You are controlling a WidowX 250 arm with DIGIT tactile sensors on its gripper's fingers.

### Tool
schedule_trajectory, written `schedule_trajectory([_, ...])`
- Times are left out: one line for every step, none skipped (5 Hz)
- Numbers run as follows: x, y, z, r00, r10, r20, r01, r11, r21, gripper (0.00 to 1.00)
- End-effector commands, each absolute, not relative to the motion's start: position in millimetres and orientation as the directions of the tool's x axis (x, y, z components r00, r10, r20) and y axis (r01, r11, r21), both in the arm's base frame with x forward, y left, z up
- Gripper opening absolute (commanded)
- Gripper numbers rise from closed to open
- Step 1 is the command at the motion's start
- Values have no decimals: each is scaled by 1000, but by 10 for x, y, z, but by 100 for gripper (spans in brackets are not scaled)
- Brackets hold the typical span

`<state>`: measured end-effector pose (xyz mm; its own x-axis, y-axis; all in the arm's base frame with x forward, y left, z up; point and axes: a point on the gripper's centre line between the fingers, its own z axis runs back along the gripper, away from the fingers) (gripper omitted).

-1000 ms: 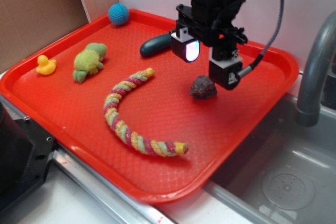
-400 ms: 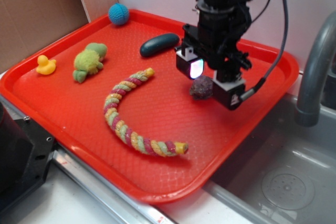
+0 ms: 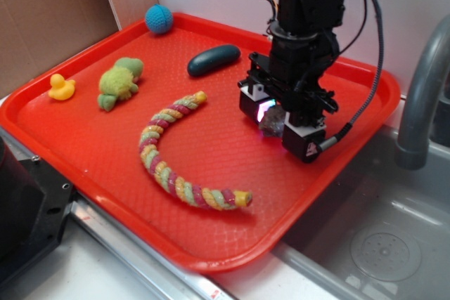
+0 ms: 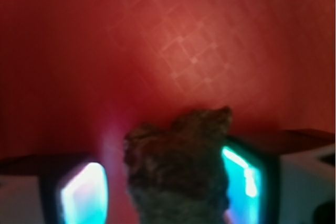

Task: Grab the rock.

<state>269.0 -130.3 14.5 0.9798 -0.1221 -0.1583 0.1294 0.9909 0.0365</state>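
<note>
A WidowX gripper (image 3: pixel 275 121) hangs low over a red plastic tray (image 3: pixel 91 142), right of centre in the exterior frame, with the rock (image 3: pixel 271 122) lodged between its two glowing finger pads. Much of the dark, lumpy stone shows there, squeezed between the black finger housings, resting on the tray floor.

The wrist view settles the relation that matters — the rock (image 4: pixel 178 166) fills the lower middle of the frame, with one lit pad (image 4: pixel 84 192) at lower left and the other at lower right. The right-hand pad appears to be touching or nearly touching the stone; a narrow strip of red tray shows between the stone and the left-hand pad. So the jaws straddle the rock but are not fully closed on it, and nothing is yet lifted. The stone's taller side points toward the top of the wrist frame, across the closing line.

A squeeze looks like all that remains — provided the bumpy surface does not roll under uneven contact.
</note>
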Motion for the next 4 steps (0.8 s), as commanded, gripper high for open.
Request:
schedule_trajectory([2661,-1205,395,987,-119,-112,122,992,25,0])
schedule_trajectory([2336,-1179,896,1000,6,-21,-5,996,88,0])
schedule_trajectory([1963,-953,1365,996,65,67,-67,997,37,0])
schedule_trajectory([1835,-771,1848,995,67,68,-65,997,-30,0])
